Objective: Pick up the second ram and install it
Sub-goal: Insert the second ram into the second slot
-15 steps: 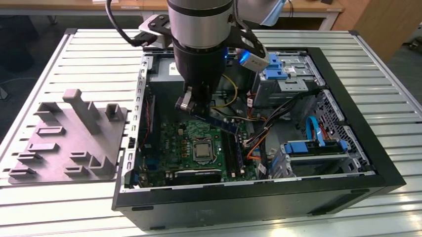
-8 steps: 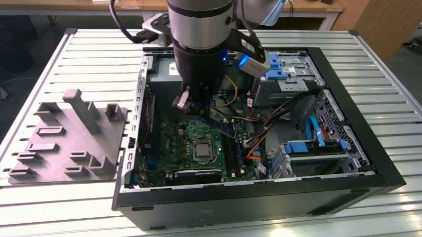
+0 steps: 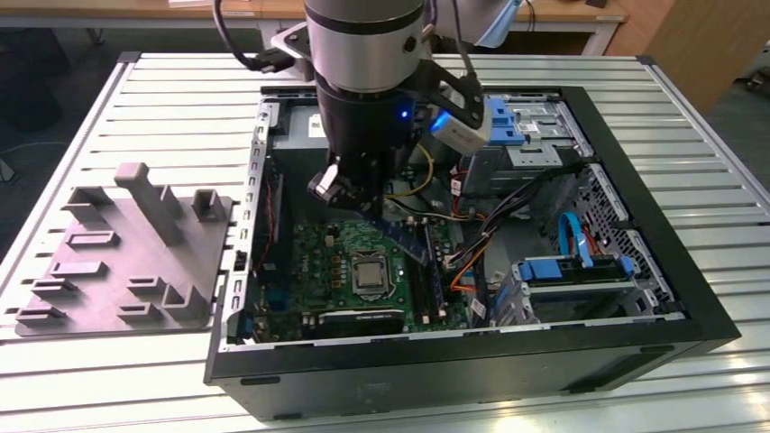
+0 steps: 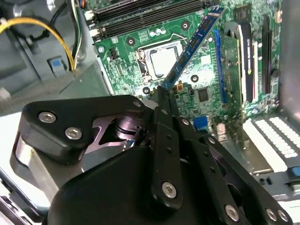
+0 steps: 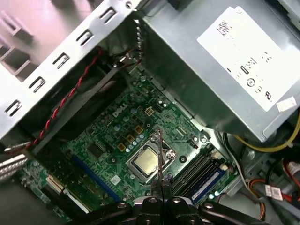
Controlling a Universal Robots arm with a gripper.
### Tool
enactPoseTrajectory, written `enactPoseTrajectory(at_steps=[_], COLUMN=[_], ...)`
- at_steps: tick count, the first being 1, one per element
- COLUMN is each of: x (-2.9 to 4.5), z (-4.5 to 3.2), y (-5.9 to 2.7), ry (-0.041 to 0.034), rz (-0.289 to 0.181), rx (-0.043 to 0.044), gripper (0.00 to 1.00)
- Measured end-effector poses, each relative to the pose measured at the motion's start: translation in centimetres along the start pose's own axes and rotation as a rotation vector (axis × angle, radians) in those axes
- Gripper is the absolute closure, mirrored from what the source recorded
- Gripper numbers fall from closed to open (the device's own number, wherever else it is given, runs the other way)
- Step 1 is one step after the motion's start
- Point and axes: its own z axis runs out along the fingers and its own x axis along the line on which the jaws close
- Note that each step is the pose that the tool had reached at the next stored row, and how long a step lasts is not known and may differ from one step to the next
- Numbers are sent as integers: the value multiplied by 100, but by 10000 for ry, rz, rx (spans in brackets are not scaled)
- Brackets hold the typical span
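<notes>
The table [image 3: 108, 117] is a bed of ribbed, pale aluminium slats. Behind it, in the exterior view, stands a wooden desk [image 3: 542, 13] over a dark floor. On the slats, to the exterior view's left, lies a grey matte fixture [image 3: 132, 253] with blocky posts and shallow rectangular pockets. Beside it lies a black case [image 3: 481, 361] on its side, open at the top. It has thin sheet-metal walls punched with slots, blue plastic drive rails and loose coloured cables.

In the case, a glossy green board [image 3: 325, 262] carries a square metal socket [image 3: 370, 273] and long black slots [image 4: 140, 16]. A dull grey power supply [image 5: 225, 61] sits at one end.

The arm [image 3: 367, 54], a silver and black cylinder, comes down into the case. Its gripper [image 4: 164, 93], made of black bolted links, is clamped on one end of the ram [image 4: 194, 44]. The ram is a thin flat strip with a blue face and small chips. It slants out from the fingertips over the socket, toward the slots. In the first wrist view the ram [image 5: 160, 159] shows edge-on as a fine line above the socket. In the exterior view the ram [image 3: 409, 239] hangs tilted under the gripper [image 3: 361, 206]. Whether its far end touches the board cannot be told.
</notes>
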Motion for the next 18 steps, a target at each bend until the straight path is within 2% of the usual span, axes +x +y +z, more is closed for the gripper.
enactPoseTrajectory(at_steps=[18], x=[1], z=[25], y=[0], ry=[29], rz=[3110], rx=[137], gripper=[89])
